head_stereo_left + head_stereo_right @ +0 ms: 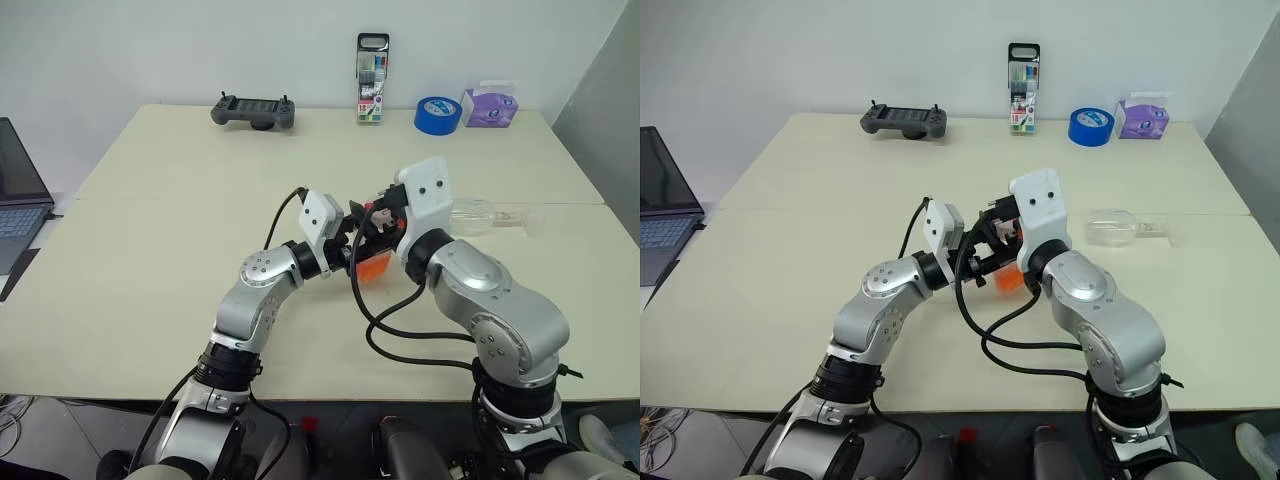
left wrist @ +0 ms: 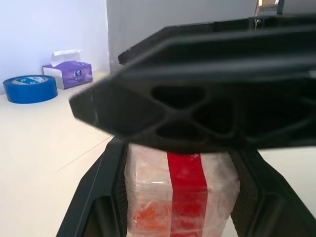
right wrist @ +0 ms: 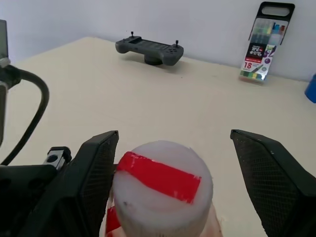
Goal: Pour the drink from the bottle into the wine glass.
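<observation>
Bottle [image 2: 180,197] clamped between left fingers [image 2: 98,197].

Bottle [image 2: 177,197] partly behind right gripper [image 2: 207,84]

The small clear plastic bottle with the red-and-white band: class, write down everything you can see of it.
The small clear plastic bottle has squarish see-through sides, orange-red drink inside and a white cap crossed by a red strip. It stands upright above the cream table, clamped between the left gripper's black fingers. The right gripper straddles the cap, jaws open, one finger on each side, not pressing it.
</observation>
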Robot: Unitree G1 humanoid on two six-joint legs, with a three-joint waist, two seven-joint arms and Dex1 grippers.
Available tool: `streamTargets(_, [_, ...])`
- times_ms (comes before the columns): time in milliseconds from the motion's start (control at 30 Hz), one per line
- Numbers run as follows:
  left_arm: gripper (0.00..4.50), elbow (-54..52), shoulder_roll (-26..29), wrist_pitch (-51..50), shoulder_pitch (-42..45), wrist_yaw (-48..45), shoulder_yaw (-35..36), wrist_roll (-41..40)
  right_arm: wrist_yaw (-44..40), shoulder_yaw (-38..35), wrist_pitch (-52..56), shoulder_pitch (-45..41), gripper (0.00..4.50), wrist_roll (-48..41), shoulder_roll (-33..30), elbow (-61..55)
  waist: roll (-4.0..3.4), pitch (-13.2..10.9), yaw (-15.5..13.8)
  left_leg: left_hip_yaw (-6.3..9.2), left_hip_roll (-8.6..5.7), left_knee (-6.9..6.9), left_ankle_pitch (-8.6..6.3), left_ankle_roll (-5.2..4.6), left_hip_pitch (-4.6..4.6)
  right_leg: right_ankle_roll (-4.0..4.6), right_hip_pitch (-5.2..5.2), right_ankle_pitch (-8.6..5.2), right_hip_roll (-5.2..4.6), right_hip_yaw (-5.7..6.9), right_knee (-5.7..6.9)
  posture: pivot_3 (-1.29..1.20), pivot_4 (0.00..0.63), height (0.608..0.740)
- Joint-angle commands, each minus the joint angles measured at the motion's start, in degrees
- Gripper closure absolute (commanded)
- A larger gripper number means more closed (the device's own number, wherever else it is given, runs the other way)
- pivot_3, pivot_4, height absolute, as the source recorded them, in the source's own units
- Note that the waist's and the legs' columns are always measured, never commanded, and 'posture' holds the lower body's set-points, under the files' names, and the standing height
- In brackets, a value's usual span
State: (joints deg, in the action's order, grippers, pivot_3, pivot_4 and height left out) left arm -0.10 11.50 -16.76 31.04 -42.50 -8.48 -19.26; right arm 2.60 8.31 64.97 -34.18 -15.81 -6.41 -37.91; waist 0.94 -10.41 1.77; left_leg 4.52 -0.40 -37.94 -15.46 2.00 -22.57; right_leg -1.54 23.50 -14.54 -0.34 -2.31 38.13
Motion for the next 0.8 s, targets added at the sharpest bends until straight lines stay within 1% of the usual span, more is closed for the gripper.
streamTargets(33, [2.36,-2.6,-0.1,1.7,0.3,0.0,0.6,-0.2,-0.2,-1.7,-0.1,0.2,0.64,0.5,-0.1,-2.8,0.0,0.0,0.0,0.0,0.0,0.0,0.0,0.0,-0.01,0.0,0.0,0.0,0.0,0.0,-0.01,0.0,0.15,0.74])
streamTargets(367, [2.36,-1.9,-0.2,1.8,1.1,-0.3,0.7,-0.2,-1.9,-5.1,4.0,4.9,0.64,-0.7,-1.3,-8.5,0.0,0.0,0.0,0.0,0.0,-0.01,0.0,0.0,0.0,0.0,0.0,0.0,0.0,0.0,0.02,0.0,0.15,0.74])
streamTargets(567, [2.36,-1.8,-0.2,1.7,1.1,-0.7,0.7,-0.1,-2.7,-4.3,4.0,4.7,0.64,-1.1,-0.7,-9.3,0.0,0.0,0.0,0.0,0.0,0.0,0.0,0.0,0.0,0.0,0.0,0.0,0.01,0.0,0.02,0.0,0.15,0.74])
streamTargets(600, [2.36,-1.8,-0.3,1.7,1.1,-0.7,0.6,-0.1,-2.6,-4.1,3.8,4.4,1.01,-1.1,-0.4,-9.1,0.0,0.0,0.0,0.0,0.0,-0.01,0.0,0.0,0.0,0.0,0.0,0.0,0.01,0.0,0.02,0.0,0.15,0.74])
streamTargets(633, [2.36,-1.7,-0.3,1.7,1.1,-0.7,0.7,-0.1,-2.7,-4.0,3.5,4.1,1.24,-1.0,-0.2,-8.8,0.0,0.0,0.0,0.0,0.0,-0.01,0.0,0.0,0.0,0.0,0.0,0.0,0.01,0.0,0.01,0.0,0.15,0.74])
streamTargets(733, [2.36,-1.6,-0.4,1.7,1.3,-0.6,0.7,0.0,-2.8,-3.8,3.2,3.5,2.18,-0.7,0.3,-8.2,0.0,0.0,0.0,0.0,0.0,0.0,0.0,0.0,0.0,0.0,0.0,0.0,0.01,0.01,0.01,0.0,0.15,0.74])
streamTargets(767, [2.36,-1.6,-0.5,1.7,1.3,-0.6,0.7,0.0,-2.9,-3.9,3.1,3.2,2.56,-0.6,0.4,-8.1,0.0,0.0,0.0,0.0,0.0,0.0,0.0,0.0,0.0,0.0,0.0,0.0,0.01,0.0,0.01,0.0,0.15,0.74])
streamTargets(800, [2.36,-1.5,-0.4,1.7,1.3,-0.6,0.7,0.0,-3.1,-4.2,2.9,2.8,2.64,-0.7,0.3,-8.1,0.0,0.0,0.0,0.0,0.0,-0.01,0.0,0.0,0.0,0.0,0.0,0.0,0.01,0.0,0.0,0.0,0.15,0.74])
